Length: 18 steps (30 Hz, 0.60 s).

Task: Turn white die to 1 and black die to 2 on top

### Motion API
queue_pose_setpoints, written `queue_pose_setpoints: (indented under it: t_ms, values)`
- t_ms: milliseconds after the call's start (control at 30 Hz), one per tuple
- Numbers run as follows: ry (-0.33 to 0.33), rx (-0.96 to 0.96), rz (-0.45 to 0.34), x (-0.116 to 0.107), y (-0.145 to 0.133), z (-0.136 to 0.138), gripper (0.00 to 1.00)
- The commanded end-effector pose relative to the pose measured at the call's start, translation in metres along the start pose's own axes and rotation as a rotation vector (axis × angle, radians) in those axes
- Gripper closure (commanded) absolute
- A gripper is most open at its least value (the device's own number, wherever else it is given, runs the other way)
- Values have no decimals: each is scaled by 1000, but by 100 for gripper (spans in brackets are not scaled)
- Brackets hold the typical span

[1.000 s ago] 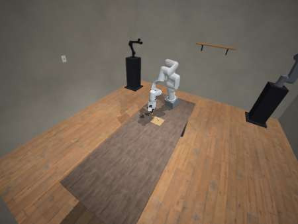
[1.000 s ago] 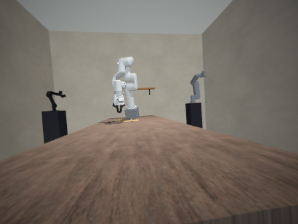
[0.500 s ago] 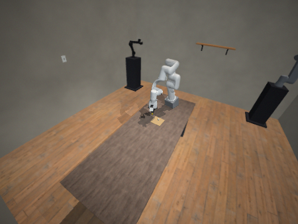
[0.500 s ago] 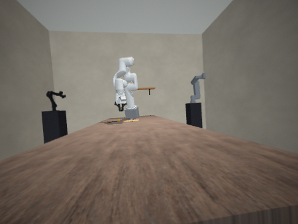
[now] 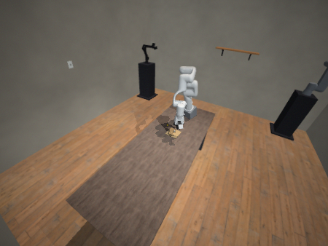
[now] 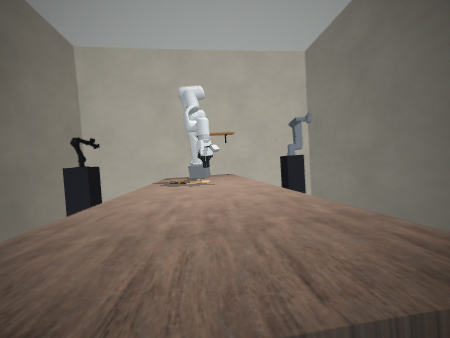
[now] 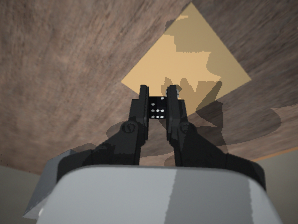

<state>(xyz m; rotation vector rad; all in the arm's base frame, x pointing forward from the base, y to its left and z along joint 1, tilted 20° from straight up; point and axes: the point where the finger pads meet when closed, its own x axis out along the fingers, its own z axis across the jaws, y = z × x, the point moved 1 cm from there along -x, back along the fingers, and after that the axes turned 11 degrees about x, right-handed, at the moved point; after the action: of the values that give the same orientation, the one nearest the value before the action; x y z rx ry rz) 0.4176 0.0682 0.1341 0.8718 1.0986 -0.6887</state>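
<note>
My gripper point(image 7: 157, 97) is shut on the black die point(image 7: 158, 108) and holds it in the air above the tan mat point(image 7: 187, 60). The die's face toward the wrist camera shows several white pips. In the top view the gripper point(image 5: 179, 127) hangs over the far edge of the mat point(image 5: 173, 133), near the arm's base. In the exterior view the gripper point(image 6: 205, 161) is well above the mat point(image 6: 197, 182). The yellow die does not show in the wrist view, but it is a small yellow spot left of the mat in the top and exterior views, where the white die is too small to make out.
The mat lies on a long brown table point(image 5: 146, 171), close to the arm's base point(image 5: 189, 113). Black pedestals with other arms stand at the back left point(image 5: 146, 80) and at the right point(image 5: 293, 113). A wooden shelf point(image 5: 237, 51) hangs on the wall.
</note>
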Motion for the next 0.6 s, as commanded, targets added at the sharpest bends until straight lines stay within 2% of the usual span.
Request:
queue_pose_setpoints:
  t_ms: [0, 67, 133, 333, 500, 567]
  values:
    - [-20, -48, -4, 3, 21, -28, 89]
    - [-29, -115, 5, 2, 36, -64, 89]
    - [-32, -132, 9, 2, 39, -74, 89]
    - [-32, -140, 16, 2, 40, -79, 89]
    - [-12, -142, 89, 2, 39, -78, 89]
    - [-12, -142, 89, 2, 39, -78, 89]
